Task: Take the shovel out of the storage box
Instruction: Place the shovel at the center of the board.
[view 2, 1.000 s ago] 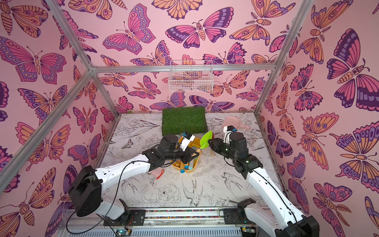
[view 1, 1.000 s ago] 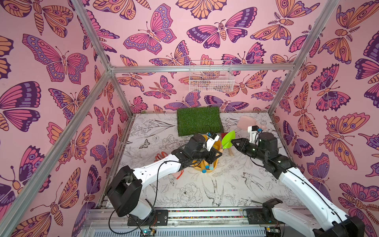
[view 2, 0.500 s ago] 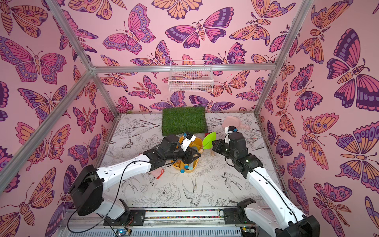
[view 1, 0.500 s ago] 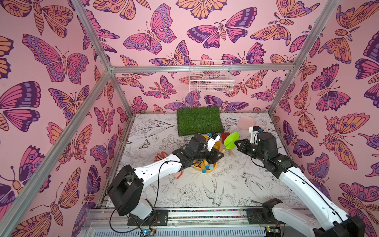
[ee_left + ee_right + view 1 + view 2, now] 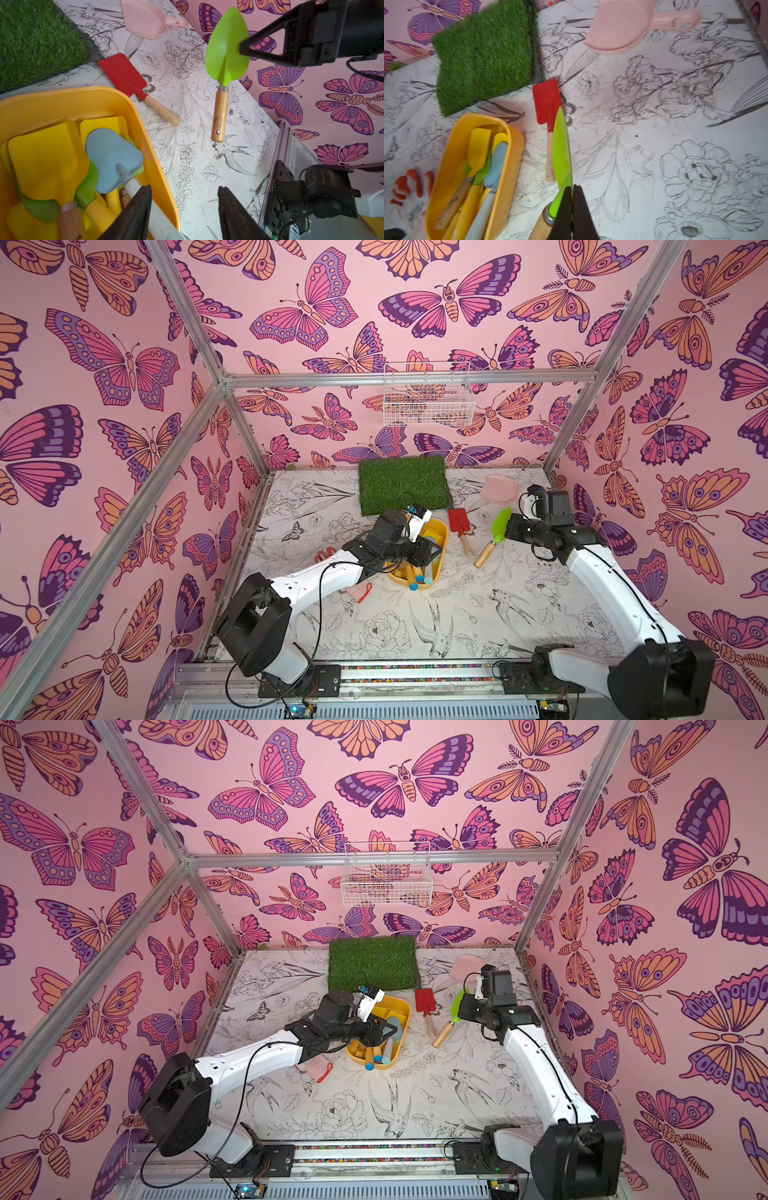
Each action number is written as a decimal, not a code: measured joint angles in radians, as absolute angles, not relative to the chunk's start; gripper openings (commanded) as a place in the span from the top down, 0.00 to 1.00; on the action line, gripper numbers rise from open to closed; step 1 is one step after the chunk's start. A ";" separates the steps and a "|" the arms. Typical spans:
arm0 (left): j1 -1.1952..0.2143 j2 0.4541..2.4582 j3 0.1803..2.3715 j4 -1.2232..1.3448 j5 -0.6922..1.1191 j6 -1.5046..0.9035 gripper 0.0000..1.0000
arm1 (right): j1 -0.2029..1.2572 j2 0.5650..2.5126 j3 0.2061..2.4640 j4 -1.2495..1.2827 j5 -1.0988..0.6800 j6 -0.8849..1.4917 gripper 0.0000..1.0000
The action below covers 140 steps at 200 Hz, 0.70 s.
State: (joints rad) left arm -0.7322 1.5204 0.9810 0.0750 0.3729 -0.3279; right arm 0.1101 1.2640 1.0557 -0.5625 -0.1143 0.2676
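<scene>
While the right fingers (image 5: 581, 212) are pressed together on the blade of the green shovel (image 5: 561, 149), just above its metal collar, that shovel hangs outside the storage box (image 5: 517, 149), over the desk (image 5: 654, 145), with its wooden handle slanting downward. Whether the handle's end touches the desk cannot be told. In a top view the green shovel (image 5: 497, 524) sits to the right of the yellow storage box (image 5: 441, 537), well clear of its rim. A red shovel (image 5: 458, 519) lies flat on the desk between the two, apart from both. The left fingers (image 5: 135, 212) stand well apart and grip no tool. One is over the box's near rim and a white handle, the other over bare desk beside the box. Inside the box lie several yellow shovels (image 5: 47, 155), a blue shovel (image 5: 112, 158) with that white handle, and a green blade (image 5: 87, 182) partly covered by them; blue handle ends (image 5: 413, 585) poke over the near rim. Farther back a grass mat (image 5: 403, 483) lies against the rear edge of the desk, its corner near the box's far end. A pink scoop (image 5: 500, 488) rests upside down to the right of the mat. A white wire basket (image 5: 428, 396) hangs on the butterfly-patterned rear wall. As for writing, the left wrist view shows a thin line of white digits on the black base mount (image 5: 282, 187) of the right arm, too small to read with certainty.
</scene>
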 measured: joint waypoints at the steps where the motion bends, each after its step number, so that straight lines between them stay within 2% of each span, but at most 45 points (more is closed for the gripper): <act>1: -0.731 1.520 0.980 0.075 0.373 -0.328 0.44 | 0.107 1.268 1.058 -0.562 -0.115 0.265 1.00; 48: -0.700 1.520 0.967 0.073 0.371 -0.334 0.44 | -0.018 1.527 1.227 -0.580 -0.197 0.113 1.00; 140: -0.669 1.560 0.967 0.071 0.378 -0.334 0.47 | -0.033 1.925 1.475 -0.660 -0.338 -0.128 1.00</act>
